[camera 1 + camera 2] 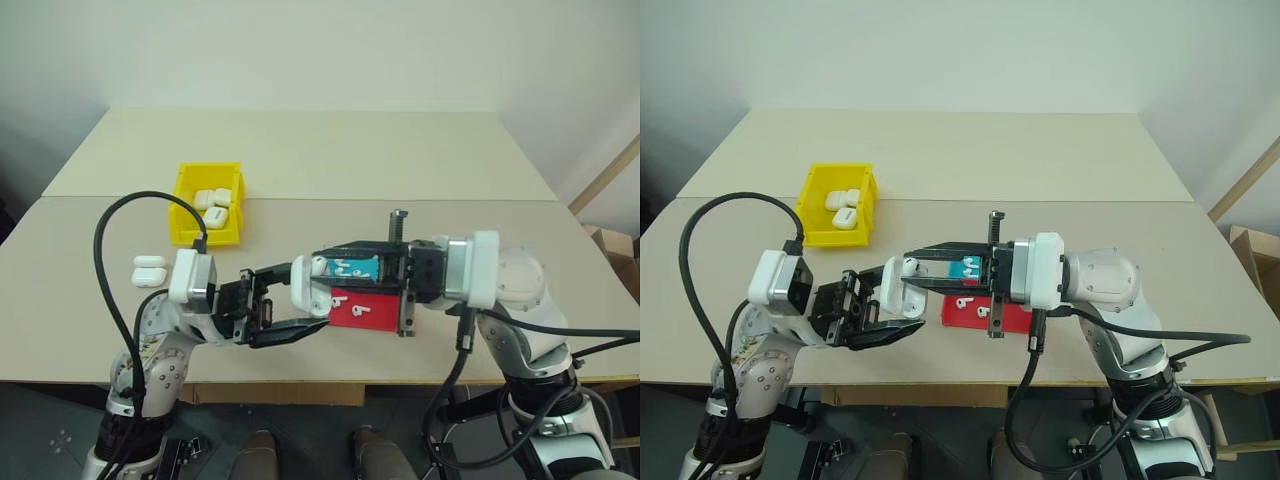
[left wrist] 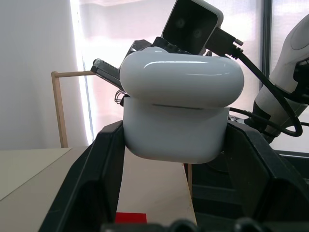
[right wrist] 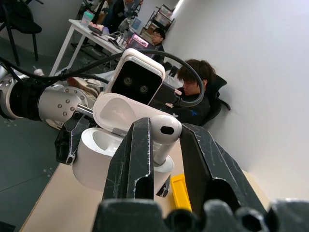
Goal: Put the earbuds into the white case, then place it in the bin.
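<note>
Black fingers [image 3: 142,159] of the right gripper [image 3: 161,150] were clamped on an earbud [image 3: 164,133], its stem pointing down into the open white case [image 3: 104,157]. That case sat pinched at its base in the left gripper [image 2: 174,164], lid tipped back, held above the red-and-blue tray [image 1: 362,300]. Past the case, well to the robot's left of the tray, stood the yellow bin [image 1: 207,203] with several closed cases inside; one more case [image 1: 149,270] lay open near the bin. If the stem misses its well, the bud could jam on the rim or slip free and drop onto the tray.
</note>
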Action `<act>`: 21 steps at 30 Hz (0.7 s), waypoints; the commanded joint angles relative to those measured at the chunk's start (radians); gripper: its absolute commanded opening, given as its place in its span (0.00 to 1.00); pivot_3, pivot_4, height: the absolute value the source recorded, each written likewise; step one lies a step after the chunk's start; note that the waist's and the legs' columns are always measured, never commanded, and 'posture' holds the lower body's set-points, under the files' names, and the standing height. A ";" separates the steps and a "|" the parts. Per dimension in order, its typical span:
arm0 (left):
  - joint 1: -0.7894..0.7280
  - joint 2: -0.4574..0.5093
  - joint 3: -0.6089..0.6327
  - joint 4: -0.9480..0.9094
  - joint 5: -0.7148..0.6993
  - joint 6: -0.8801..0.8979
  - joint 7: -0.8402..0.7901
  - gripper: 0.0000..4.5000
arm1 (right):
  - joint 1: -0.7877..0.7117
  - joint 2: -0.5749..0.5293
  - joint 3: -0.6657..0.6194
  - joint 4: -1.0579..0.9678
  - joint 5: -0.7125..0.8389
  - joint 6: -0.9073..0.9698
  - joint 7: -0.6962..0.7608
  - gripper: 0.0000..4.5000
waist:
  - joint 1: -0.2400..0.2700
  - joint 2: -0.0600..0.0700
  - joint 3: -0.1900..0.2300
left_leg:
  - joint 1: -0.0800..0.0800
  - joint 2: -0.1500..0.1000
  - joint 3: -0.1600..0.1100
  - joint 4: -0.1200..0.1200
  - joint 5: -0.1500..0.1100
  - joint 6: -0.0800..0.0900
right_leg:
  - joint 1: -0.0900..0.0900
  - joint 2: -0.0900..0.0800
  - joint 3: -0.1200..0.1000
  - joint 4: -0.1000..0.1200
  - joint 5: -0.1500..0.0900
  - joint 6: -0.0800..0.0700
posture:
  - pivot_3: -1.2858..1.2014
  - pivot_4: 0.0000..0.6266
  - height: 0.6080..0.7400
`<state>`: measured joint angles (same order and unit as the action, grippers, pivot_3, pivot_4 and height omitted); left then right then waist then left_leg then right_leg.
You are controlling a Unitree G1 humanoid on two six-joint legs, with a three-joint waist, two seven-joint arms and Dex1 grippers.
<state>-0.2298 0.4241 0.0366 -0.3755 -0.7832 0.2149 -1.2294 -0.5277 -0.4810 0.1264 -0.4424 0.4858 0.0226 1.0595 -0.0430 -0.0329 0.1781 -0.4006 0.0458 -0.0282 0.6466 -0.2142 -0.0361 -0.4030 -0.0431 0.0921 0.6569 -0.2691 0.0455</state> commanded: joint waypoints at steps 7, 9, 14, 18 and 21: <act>-0.006 -0.011 0.004 -0.029 -0.017 -0.039 -0.024 0.62 | 0.004 -0.030 -0.009 0.003 0.000 -0.006 0.019 0.58 | 0.000 0.000 0.000 | 0.000 0.000 0.000 0.000 0.000 0.000 | 0.000 0.000 0.000 0.000 0.000 0.000 | 0.52 0.24 1.00; -0.004 -0.013 0.005 -0.025 -0.016 -0.041 -0.028 0.62 | 0.004 -0.034 -0.013 0.002 0.013 -0.004 0.026 0.58 | 0.000 0.000 0.000 | 0.000 0.000 0.000 0.000 0.000 0.000 | 0.000 0.000 0.000 0.000 0.000 0.000 | 0.52 0.24 1.00; 0.001 -0.020 0.004 -0.017 -0.010 -0.051 -0.036 0.62 | 0.010 -0.048 -0.017 -0.008 0.033 -0.002 0.048 0.58 | 0.000 0.000 0.000 | 0.000 0.000 0.000 0.000 0.000 0.000 | 0.000 0.000 0.000 0.000 0.000 0.000 | 0.52 0.24 1.00; -0.001 -0.022 0.001 -0.009 -0.006 -0.060 -0.040 0.62 | 0.016 -0.069 -0.020 -0.024 0.068 0.011 0.074 0.58 | 0.000 0.000 0.000 | 0.000 0.000 0.000 0.000 0.000 0.000 | 0.000 0.000 0.000 0.000 0.000 0.000 | 0.52 0.24 1.00; -0.007 -0.021 0.002 0.003 -0.006 -0.065 -0.044 0.62 | 0.018 -0.086 -0.023 -0.033 0.090 0.019 0.095 0.58 | 0.000 0.000 0.000 | 0.000 0.000 0.000 0.000 0.000 0.000 | 0.000 0.000 0.000 0.000 0.000 0.000 | 0.52 0.24 1.00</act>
<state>-0.2211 0.4089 0.0294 -0.3554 -0.7766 0.1774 -1.2700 -0.5095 -0.5582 0.1089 -0.4435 0.5570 0.0312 1.1377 -0.0428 -0.0330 0.1782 -0.4007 0.0457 -0.0282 0.6466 -0.2142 -0.0361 -0.4030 -0.0431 0.0921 0.6568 -0.2691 0.0455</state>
